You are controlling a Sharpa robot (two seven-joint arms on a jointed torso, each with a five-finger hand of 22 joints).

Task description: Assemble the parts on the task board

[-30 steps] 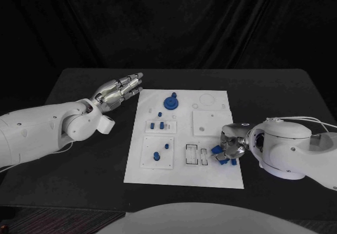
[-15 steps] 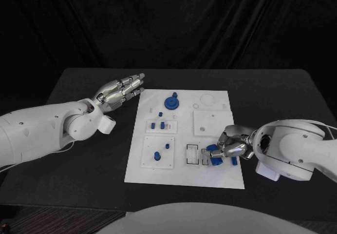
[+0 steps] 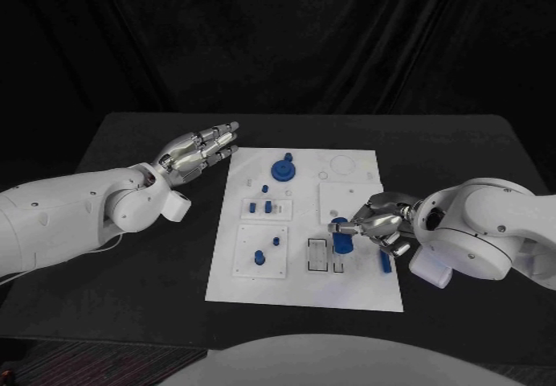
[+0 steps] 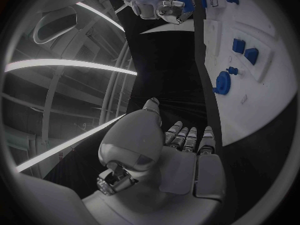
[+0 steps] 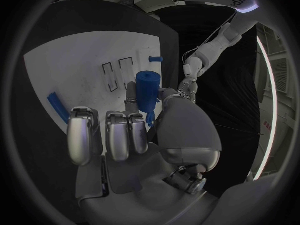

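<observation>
We are pinching a blue peg (image 3: 340, 236) in our right hand (image 3: 377, 226) above the board's (image 3: 304, 281) near-right slots; it looks light, stiff, slippery, best gripped mid-shaft. Our left hand (image 3: 194, 150) is hovering, fingers released.

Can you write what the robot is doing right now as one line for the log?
right hand: holds blue part above task board | left hand: open, off board | loose blue part: lying on board

One task board (image 3: 359, 293), two robot hands (image 3: 199, 149) (image 3: 377, 221), several blue parts (image 3: 284, 170)
</observation>
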